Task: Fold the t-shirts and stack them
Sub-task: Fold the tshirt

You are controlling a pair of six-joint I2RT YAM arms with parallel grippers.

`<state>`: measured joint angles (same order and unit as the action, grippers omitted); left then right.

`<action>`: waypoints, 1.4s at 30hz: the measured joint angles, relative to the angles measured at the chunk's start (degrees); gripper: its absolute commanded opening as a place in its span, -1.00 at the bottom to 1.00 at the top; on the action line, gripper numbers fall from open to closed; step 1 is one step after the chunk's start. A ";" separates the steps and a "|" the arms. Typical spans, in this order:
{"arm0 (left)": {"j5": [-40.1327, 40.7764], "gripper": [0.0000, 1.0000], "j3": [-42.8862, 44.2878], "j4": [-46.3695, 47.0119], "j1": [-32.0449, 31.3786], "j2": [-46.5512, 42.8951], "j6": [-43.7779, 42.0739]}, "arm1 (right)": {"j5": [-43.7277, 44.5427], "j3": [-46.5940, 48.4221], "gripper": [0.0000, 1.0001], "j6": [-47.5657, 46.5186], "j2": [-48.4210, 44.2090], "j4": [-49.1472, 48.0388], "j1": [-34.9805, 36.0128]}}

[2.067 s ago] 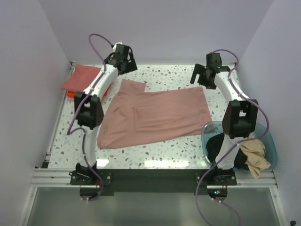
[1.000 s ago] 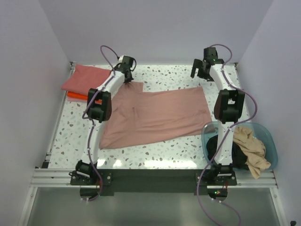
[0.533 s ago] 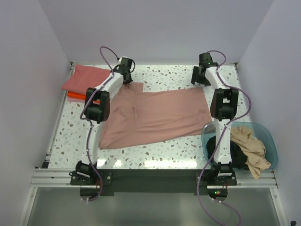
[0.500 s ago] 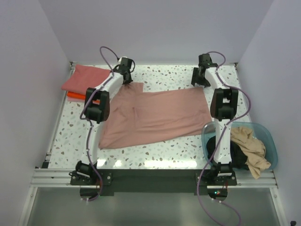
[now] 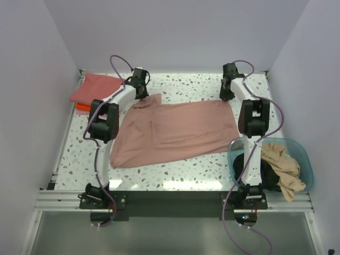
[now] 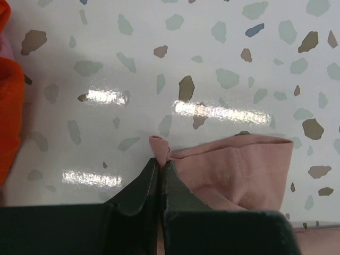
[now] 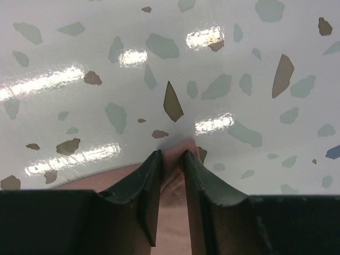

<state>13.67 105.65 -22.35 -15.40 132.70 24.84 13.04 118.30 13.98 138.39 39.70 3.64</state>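
Dusty pink t-shirt (image 5: 175,130): spread flat across the middle of the table, its long side running left to right. A short sleeve sticks out at the far left corner, and the near left part fans out toward the front edge.
Far left corner: the sleeve's hemmed edge (image 6: 234,170) lies on the tabletop, with a small curl of cloth standing up at its tip.
Left gripper (image 5: 141,91): down at that sleeve corner. In the left wrist view its dark jaws are pressed together (image 6: 160,162), pinching the curled tip of the pink cloth.
Far right corner: a small peak of pink cloth (image 7: 172,186) rises off the table.
Right gripper (image 5: 227,94): down at that corner. In the right wrist view the jaws (image 7: 171,156) stand a narrow gap apart with the pink peak between them. Whether the pads actually clamp it cannot be told.
Coral red t-shirt (image 5: 94,87): folded, at the far left corner of the table, apart from the pink shirt.
Orange t-shirt (image 5: 81,108): under the coral one, with only a strip showing along its near left edge.
Tan t-shirt (image 5: 284,170): crumpled in the tub, draped over its near right rim.
Black t-shirt (image 5: 245,164): bunched in the left part of the tub, partly hidden behind the right arm.
Translucent blue tub (image 5: 305,159): at the near right of the table, just beside the pink shirt's near right corner.
Terrazzo table (image 5: 186,164): white and glossy with grey and brown flecks.
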 measured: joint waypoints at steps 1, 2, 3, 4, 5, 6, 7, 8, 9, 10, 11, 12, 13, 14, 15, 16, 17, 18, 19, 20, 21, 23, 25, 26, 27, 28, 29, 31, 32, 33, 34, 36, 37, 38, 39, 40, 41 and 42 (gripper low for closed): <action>-0.02 -1.00 -0.31 0.28 0.00 -0.42 -0.15 | -0.02 -0.13 -0.69 0.11 -0.07 0.02 0.02; -0.02 -1.00 -0.50 0.57 0.00 -0.94 -0.44 | 0.00 -0.17 -0.77 0.04 -0.11 0.04 0.07; -0.02 -1.00 -0.55 0.79 0.00 -1.42 -0.57 | 0.00 -0.17 -0.87 0.07 -0.13 0.07 0.11; -0.04 -1.00 -0.55 1.14 0.00 -1.92 -0.68 | 0.02 -0.17 -1.00 0.00 -0.15 0.09 0.13; -0.02 -1.00 -0.55 1.60 0.00 -2.43 -0.85 | 0.15 -0.17 -1.00 -0.09 -0.17 0.15 0.17; -0.04 -1.00 -0.68 2.08 -0.02 -3.06 -1.11 | 0.37 -0.20 -1.00 -0.07 -0.22 0.15 0.22; -0.04 -1.00 -1.38 2.84 -0.04 -3.91 -1.49 | 0.57 -0.42 -1.00 -0.07 -0.39 0.11 0.24; -0.04 -1.00 -2.49 3.54 -0.07 -5.07 -1.66 | 0.68 -0.74 -1.00 -0.09 -0.61 0.13 0.31; -0.04 -1.00 -4.04 4.39 -0.11 -6.45 -1.84 | 0.76 -1.40 -1.00 -0.11 -0.94 0.00 0.42; -0.04 -1.00 -5.86 5.14 -0.17 -8.02 -1.92 | 0.76 -2.40 -1.00 -0.11 -1.53 -0.37 0.44; -0.09 -1.00 -7.74 5.75 -0.24 -9.60 -1.92 | 0.76 -3.61 -1.00 -0.11 -2.32 -0.57 0.46; -0.22 -1.00 -9.79 6.73 -0.33 -11.19 -1.95 | 0.76 -4.92 -1.00 -0.09 -3.17 -0.66 0.48; -0.33 -1.00 -11.61 7.54 -0.42 -12.55 -1.95 | 0.74 -6.54 -1.00 -0.09 -4.28 -0.96 0.50; -0.46 -1.00 -13.73 8.22 -0.52 -14.14 -1.92 | 0.74 -8.17 -1.00 -0.09 -5.49 -1.27 0.52; -0.57 -1.00 -15.41 8.68 -0.68 -15.45 -1.90 | 0.70 -9.55 -1.00 -0.09 -6.51 -1.68 0.55; -0.72 -1.00 -17.59 9.86 -0.81 -16.90 -1.90 | 0.61 -11.37 -1.00 -0.09 -7.91 -2.08 0.55; -0.94 -1.00 -19.71 10.38 -0.92 -18.38 -1.86 | 0.52 -12.98 -1.00 -0.09 -9.35 -2.32 0.55; -1.16 -1.00 -21.90 11.13 -1.09 -19.85 -1.81 | 0.48 -14.29 -1.00 -0.11 -10.67 -2.58 0.55; -1.42 -1.00 -24.17 12.02 -1.20 -21.31 -1.68 | 0.46 -15.45 -1.00 -0.13 -11.87 -3.06 0.55; -1.60 -1.00 -26.27 12.48 -1.31 -22.75 -1.57 | 0.48 -16.33 -1.00 -0.13 -12.98 -3.37 0.55; -1.81 -1.00 -28.09 12.90 -1.42 -24.06 -1.46 | 0.46 -16.83 -1.00 -0.13 -13.84 -3.52 0.55; -2.14 -1.00 -31.08 13.55 -1.55 -26.40 -1.38 | 0.48 -17.44 -1.00 -0.11 -15.02 -4.15 0.55; -2.25 -1.00 -33.53 14.51 -1.60 -28.55 -1.25 | 0.46 -17.99 -1.00 -0.11 -15.80 -4.59 0.55; -2.27 -1.00 -34.71 14.84 -1.62 -29.57 -1.11 | 0.46 -18.38 -1.00 -0.11 -16.09 -4.68 0.55; -2.32 -1.00 -36.02 15.08 -1.62 -30.86 -0.83 | 0.42 -18.67 -1.00 -0.11 -16.24 -4.68 0.55; -2.34 -1.00 -37.57 15.52 -1.62 -32.30 -0.42 | 0.39 -18.95 -1.00 -0.13 -16.33 -4.79 0.55; -2.36 -1.00 -39.06 15.56 -1.62 -33.88 -0.26 | 0.46 -19.32 -1.00 -0.13 -16.41 -4.81 0.55; -2.38 -1.00 -41.92 15.98 -1.68 -37.07 0.22 | 0.59 -20.02 -1.00 -0.15 -16.55 -4.81 0.55; -2.38 -1.00 -42.95 16.02 -1.79 -38.34 0.52 | 0.66 -20.31 -1.00 -0.17 -16.65 -4.61 0.55; -2.36 -1.00 -44.22 16.15 -1.88 -39.85 0.98 | 0.74 -20.39 -1.00 -0.20 -16.70 -4.42 0.55; -2.34 -1.00 -45.51 16.65 -1.99 -41.29 1.27 | 0.79 -20.39 -1.00 -0.31 -16.72 -4.31 0.55; -2.34 -1.00 -47.50 17.05 -2.29 -43.54 2.12 | 0.83 -20.39 -1.00 -0.55 -16.98 -3.98 0.55; -2.32 -1.00 -48.37 17.25 -2.43 -44.46 2.56 | 0.83 -20.39 -1.00 -0.59 -17.25 -3.85 0.55; -2.23 -1.00 -49.16 17.18 -2.64 -45.31 2.86 | 0.85 -20.39 -1.00 -0.68 -17.53 -3.74 0.55; -2.03 -1.00 -50.05 17.14 -2.78 -46.21 3.19 | 0.83 -20.41 -1.00 -0.81 -17.79 -3.63 0.55; -1.79 -1.00 -51.12 17.18 -2.99 -47.19 3.61 | 0.83 -20.41 -1.00 -1.01 -18.14 -3.63 0.55; -1.55 -1.00 -52.33 17.05 -3.19 -48.43 4.11 | 0.83 -20.46 -1.00 -1.22 -18.49 -3.61 0.55; -1.36 -1.00 -53.51 16.96 -3.43 -49.81 4.52 | 0.83 -20.55 -1.00 -1.33 -18.80 -3.58 0.55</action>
<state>12.32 52.14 -5.39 -18.83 82.89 29.36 13.87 97.76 12.64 119.59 36.12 4.19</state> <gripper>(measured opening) 0.038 0.015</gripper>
